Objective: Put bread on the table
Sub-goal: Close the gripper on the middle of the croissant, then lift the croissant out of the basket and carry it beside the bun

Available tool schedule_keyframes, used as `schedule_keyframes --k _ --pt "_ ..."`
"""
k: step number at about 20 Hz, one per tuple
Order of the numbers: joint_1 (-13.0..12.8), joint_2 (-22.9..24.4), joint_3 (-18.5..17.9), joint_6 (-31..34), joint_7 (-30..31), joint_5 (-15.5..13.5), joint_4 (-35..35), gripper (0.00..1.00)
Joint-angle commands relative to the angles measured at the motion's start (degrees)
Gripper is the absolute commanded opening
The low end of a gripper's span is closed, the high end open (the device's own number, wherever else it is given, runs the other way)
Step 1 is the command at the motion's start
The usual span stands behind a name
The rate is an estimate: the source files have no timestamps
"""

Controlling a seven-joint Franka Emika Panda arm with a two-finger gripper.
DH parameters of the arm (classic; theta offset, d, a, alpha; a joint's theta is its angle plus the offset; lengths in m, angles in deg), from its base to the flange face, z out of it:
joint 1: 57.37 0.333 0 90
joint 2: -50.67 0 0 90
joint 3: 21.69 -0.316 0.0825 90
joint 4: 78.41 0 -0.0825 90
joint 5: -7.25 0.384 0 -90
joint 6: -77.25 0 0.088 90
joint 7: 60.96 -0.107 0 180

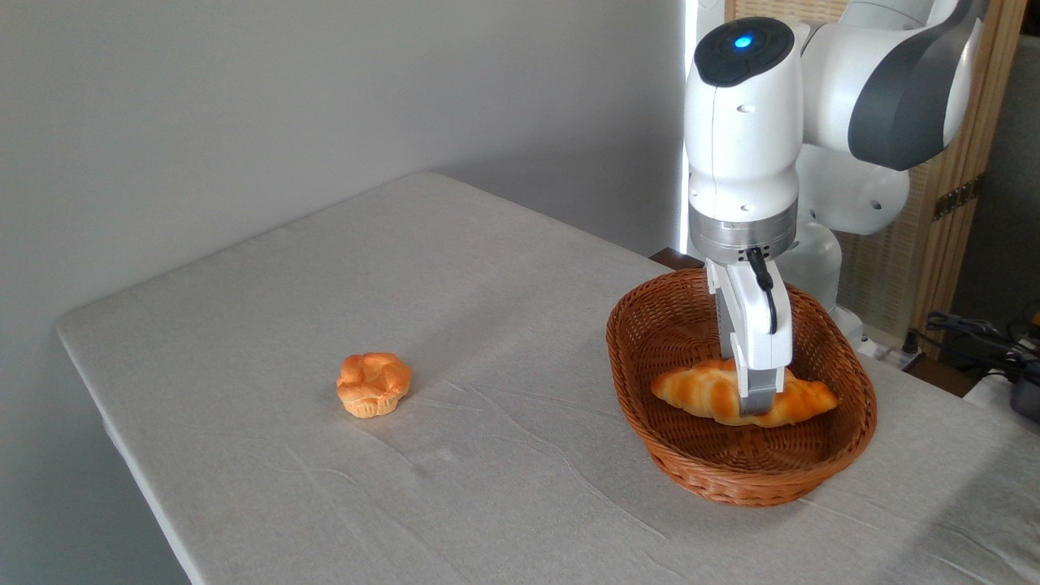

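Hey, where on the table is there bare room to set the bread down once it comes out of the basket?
Widest bare patch: the table between the bun and the basket. The far end behind the bun and the near strip in front of the basket are also free. Crowded: inside the basket, around the bread and end effector.

Golden-orange bread (pixel 705 392), brown wicker basket (pixel 650 439), lt-grey table (pixel 325 325)

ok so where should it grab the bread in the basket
Across the thick middle of the bread, coming straight down from above. It lies flat and lengthwise in the basket, whose walls block any side approach, and its ends taper. The gripper is already there, fingers down at mid-loaf.
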Motion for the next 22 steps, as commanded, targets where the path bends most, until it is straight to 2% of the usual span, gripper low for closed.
schedule_keyframes --k 1,2,5,7,11,15,22 --pt "-0.8 -0.7 -0.9 0.2 -0.6 1.0 0.6 0.59" --pt "-0.8 -0.6 -0.9 0.4 -0.6 1.0 0.5 0.46" --pt "-2.6 -1.3 0.9 0.6 -0.6 0.7 0.0 0.22" --pt "-2.8 -2.4 2.6 0.6 0.0 0.6 -0.7 0.15" --pt "-3.3 -2.6 3.0 2.5 0.3 0.5 -1.0 0.13" --pt "-4.6 -3.6 2.9 7.3 -0.2 1.0 -5.1 0.13" --pt "-5.6 -4.8 2.9 10.5 -0.2 0.8 -8.5 0.10"
